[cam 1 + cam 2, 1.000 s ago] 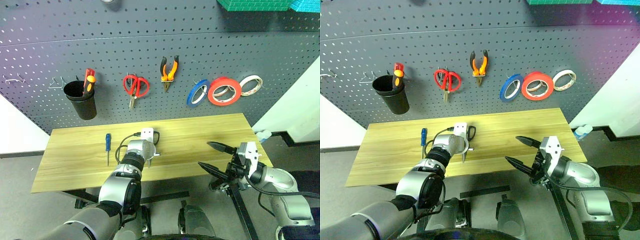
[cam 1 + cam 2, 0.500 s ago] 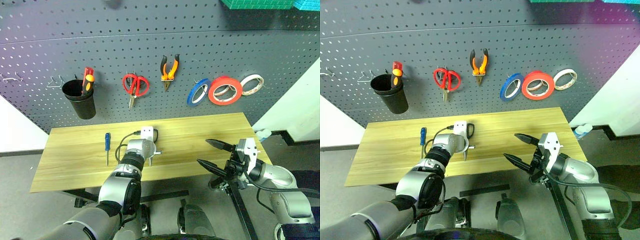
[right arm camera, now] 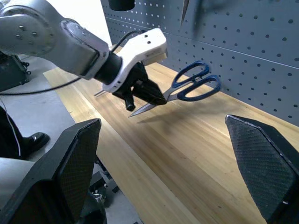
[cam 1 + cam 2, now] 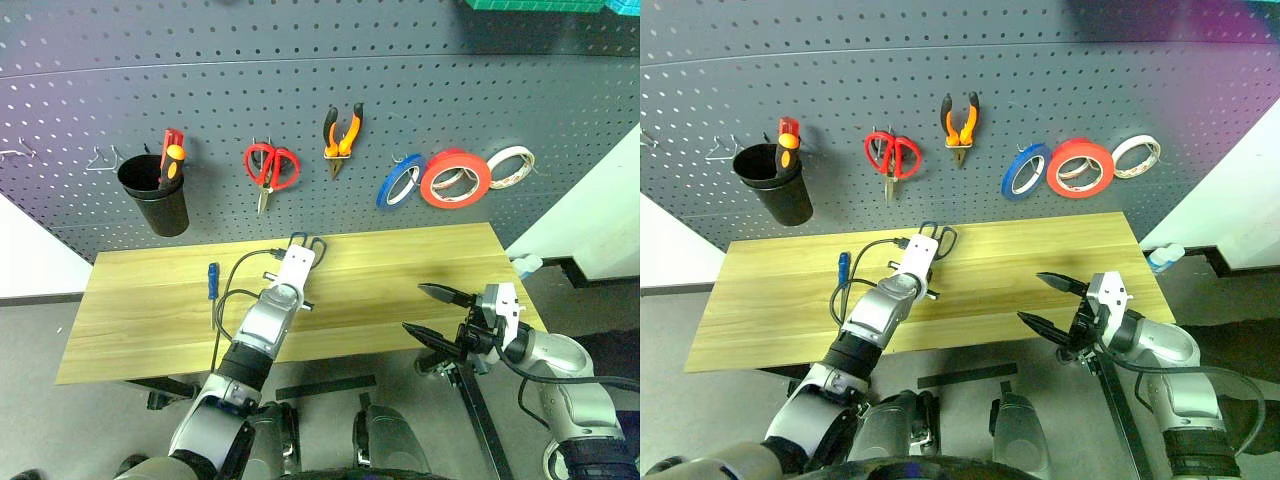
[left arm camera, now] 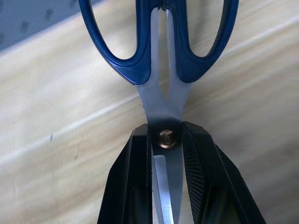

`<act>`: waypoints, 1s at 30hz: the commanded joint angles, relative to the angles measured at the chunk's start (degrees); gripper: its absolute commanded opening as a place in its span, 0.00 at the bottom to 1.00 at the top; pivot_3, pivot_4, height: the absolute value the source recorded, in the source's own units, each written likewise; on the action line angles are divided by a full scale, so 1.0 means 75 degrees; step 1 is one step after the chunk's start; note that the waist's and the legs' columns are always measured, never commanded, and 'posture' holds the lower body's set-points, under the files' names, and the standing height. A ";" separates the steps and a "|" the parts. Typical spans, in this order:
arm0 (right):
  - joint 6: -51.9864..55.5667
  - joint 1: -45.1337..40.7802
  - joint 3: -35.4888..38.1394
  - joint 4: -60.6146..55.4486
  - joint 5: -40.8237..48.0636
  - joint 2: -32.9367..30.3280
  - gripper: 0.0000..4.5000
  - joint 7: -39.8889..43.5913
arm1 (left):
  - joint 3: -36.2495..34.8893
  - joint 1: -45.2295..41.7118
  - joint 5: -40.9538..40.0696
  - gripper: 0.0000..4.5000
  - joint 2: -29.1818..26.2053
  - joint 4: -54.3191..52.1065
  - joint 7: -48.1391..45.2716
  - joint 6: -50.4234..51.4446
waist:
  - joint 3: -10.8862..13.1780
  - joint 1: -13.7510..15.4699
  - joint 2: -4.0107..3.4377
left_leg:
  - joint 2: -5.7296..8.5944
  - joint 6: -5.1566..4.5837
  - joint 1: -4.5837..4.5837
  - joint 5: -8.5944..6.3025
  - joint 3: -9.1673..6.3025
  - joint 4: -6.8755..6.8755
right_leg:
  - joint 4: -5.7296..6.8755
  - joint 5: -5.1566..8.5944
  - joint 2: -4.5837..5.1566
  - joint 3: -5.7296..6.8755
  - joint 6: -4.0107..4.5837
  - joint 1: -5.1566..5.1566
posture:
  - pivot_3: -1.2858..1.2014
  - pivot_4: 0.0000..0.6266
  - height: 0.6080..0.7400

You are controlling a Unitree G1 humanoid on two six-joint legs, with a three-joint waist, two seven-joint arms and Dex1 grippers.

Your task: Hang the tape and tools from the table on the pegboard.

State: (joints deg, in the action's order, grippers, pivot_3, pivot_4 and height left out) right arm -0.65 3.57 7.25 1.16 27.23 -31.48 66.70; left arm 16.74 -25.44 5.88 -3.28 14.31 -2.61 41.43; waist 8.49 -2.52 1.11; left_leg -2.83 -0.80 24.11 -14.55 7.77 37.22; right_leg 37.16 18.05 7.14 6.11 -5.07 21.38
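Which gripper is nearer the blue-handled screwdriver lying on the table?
Left. The left gripper, shut on the scissors, is just beside the screwdriver. The right gripper hangs open over the table near its front edge, far to the other side.

Head cameras look down over the table [image 4: 400, 270] toward the pegboard [image 4: 300, 100]; wrist cameras sit close, both sharing the blue-handled scissors [image 3: 194, 84].

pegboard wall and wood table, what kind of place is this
Probably a workshop or a tool-bench test area: a dark pegboard hung with red scissors, pliers and tape rolls above a wooden table.
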 commanded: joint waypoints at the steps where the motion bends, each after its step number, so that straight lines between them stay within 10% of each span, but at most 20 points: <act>1: -0.0181 -0.0197 0.0081 0.0010 0.0087 -0.0009 1.00 0.0079 | 0.0509 0.0197 0.0435 0.13 -0.0512 -0.0754 -0.0493 -0.0983 | -0.0003 -0.0005 -0.0007 | -0.0002 0.0001 -0.0001 0.0000 -0.0001 -0.0001 | 0.0002 0.0000 0.0000 0.0000 0.0001 0.0001 | 0.46 0.18 1.00; 30: 0.2488 -0.0438 0.0733 -0.1626 0.2227 -0.0295 1.00 -0.0282 | -0.0449 0.2383 0.0593 0.13 -0.1795 -0.2752 -0.1015 -0.5830 | -0.0039 0.0019 -0.0057 | 0.0003 -0.0011 0.0000 -0.0002 -0.0004 0.0028 | 0.0021 -0.0004 -0.0002 0.0007 -0.0003 -0.0009 | 0.47 0.13 1.00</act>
State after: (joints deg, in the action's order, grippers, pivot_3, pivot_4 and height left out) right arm 17.74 0.83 11.69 -8.44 42.59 -34.06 65.34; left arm 14.73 -8.06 9.69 -16.81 -3.56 -11.18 0.72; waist 8.20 -2.37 0.69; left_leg -2.80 -0.88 24.11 -14.56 7.75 37.43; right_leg 37.32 18.02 7.11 6.17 -5.10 21.31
